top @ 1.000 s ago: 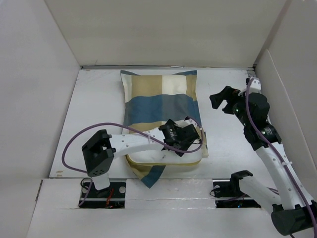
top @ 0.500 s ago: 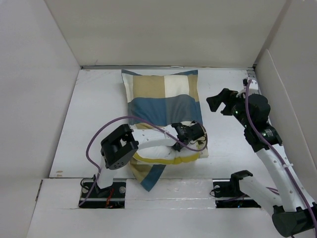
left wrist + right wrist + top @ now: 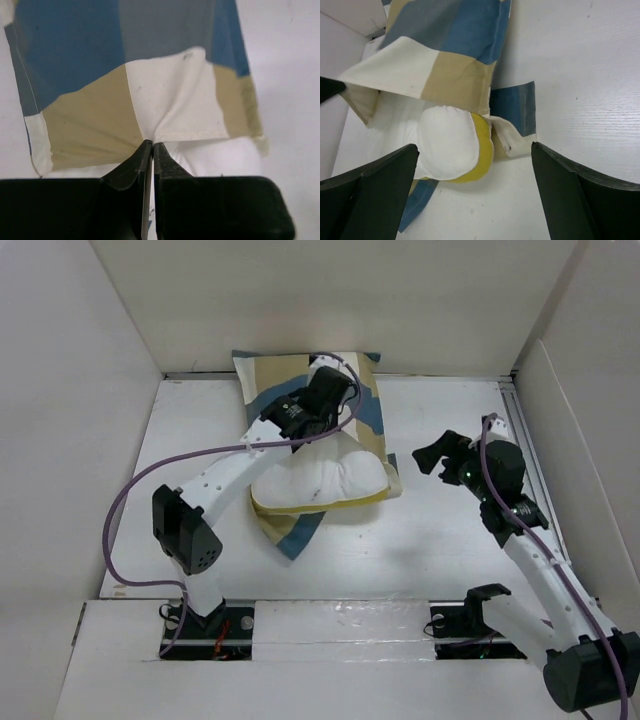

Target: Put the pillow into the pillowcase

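Note:
The checked pillowcase (image 3: pixel 283 377) lies at the far middle of the table, its top layer bunched toward the back wall. My left gripper (image 3: pixel 320 420) is shut on the hem of that layer (image 3: pixel 150 132), lifting it. The white pillow (image 3: pixel 320 480) with its yellow edge lies partly bared below the lifted cloth, and it shows under the hem in the left wrist view (image 3: pixel 215 155). A lower flap of the pillowcase (image 3: pixel 296 530) sticks out toward me. My right gripper (image 3: pixel 437 452) hangs open to the right of the pillow (image 3: pixel 447 145), touching nothing; the pillowcase (image 3: pixel 455 75) lies to the gripper's left.
White walls enclose the table (image 3: pixel 450 530) at the back and on both sides. The left arm's purple cable (image 3: pixel 130 510) loops over the table's left part. Bare tabletop lies between the pillow and the right arm.
My left gripper has shut on the pillowcase hem and carried it from the near edge up toward the back wall. The right gripper has dropped a little toward me.

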Tool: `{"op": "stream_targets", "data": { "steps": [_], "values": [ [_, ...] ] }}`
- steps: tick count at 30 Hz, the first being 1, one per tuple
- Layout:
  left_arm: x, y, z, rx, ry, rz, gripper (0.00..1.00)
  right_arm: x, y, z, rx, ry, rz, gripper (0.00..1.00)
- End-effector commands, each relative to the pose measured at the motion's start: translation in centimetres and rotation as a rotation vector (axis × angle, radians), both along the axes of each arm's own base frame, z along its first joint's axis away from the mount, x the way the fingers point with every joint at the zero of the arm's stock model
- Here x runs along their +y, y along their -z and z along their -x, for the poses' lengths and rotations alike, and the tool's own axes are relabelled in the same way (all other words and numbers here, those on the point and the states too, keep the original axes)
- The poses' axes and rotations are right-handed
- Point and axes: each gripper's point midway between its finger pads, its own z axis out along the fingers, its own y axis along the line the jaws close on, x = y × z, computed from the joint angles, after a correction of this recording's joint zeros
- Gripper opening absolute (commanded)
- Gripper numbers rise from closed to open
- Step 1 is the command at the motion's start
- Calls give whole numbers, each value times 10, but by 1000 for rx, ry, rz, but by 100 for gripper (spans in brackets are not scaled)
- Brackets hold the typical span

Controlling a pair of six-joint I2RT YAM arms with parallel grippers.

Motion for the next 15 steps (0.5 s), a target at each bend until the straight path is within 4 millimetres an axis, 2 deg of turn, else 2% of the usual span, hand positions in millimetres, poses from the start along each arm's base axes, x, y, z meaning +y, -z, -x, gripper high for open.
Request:
{"op": "stream_targets", "data": {
  "steps": [1, 2, 3, 4, 5, 6, 7, 8, 9, 10, 11, 12, 13, 14, 15],
  "values": [
    [-1, -75, -12, -149, -74, 141, 0, 6, -14, -12, -82, -2, -72, 100],
    [-6, -82, -15, -158, -67, 159, 0, 9, -14, -11, -82, -12, -73, 100],
    [-11, -111, -20, -208, -67, 210, 0, 14, -6, -12, -63, -11, -80, 100],
    [-18, -106, -27, -198, -67, 200, 0, 18, 0, -12, -47, -21, -86, 100],
    [-26, -110, -29, -196, -25, 195, 0, 22, 2, -11, -52, -26, -85, 100],
    [-29, -104, -27, -163, 14, 163, 0, 28, 12, -10, -29, -34, -73, 100],
    [-35, -127, -26, -181, 45, 190, 0, 31, 12, -9, -27, -30, -78, 100],
    [-47, -105, -27, -132, 60, 147, 0, 32, 15, -10, -17, -29, -73, 100],
    [-41, -100, -27, -139, 32, 91, 0, 31, 19, -12, -11, -22, -59, 100],
    [-39, -77, -23, -106, 19, 23, 2, 31, 19, -12, -11, -22, -59, 100],
    [-35, -74, -14, -103, 20, 5, 15, 31, 19, -12, -11, -22, -59, 100],
    [-38, -63, -6, -84, 44, 1, 32, 31, 19, -12, -11, -22, -59, 100],
    [-46, -56, -2, -89, 84, 17, 69, 32, 19, -11, -10, -31, -61, 100],
    [-37, -15, 8, -19, 105, -55, 90, 38, 22, -10, -3, -55, -54, 100],
    [-28, -15, 14, -29, 103, -64, 100, 38, 22, -10, -3, -56, -54, 100]
  ]
}}
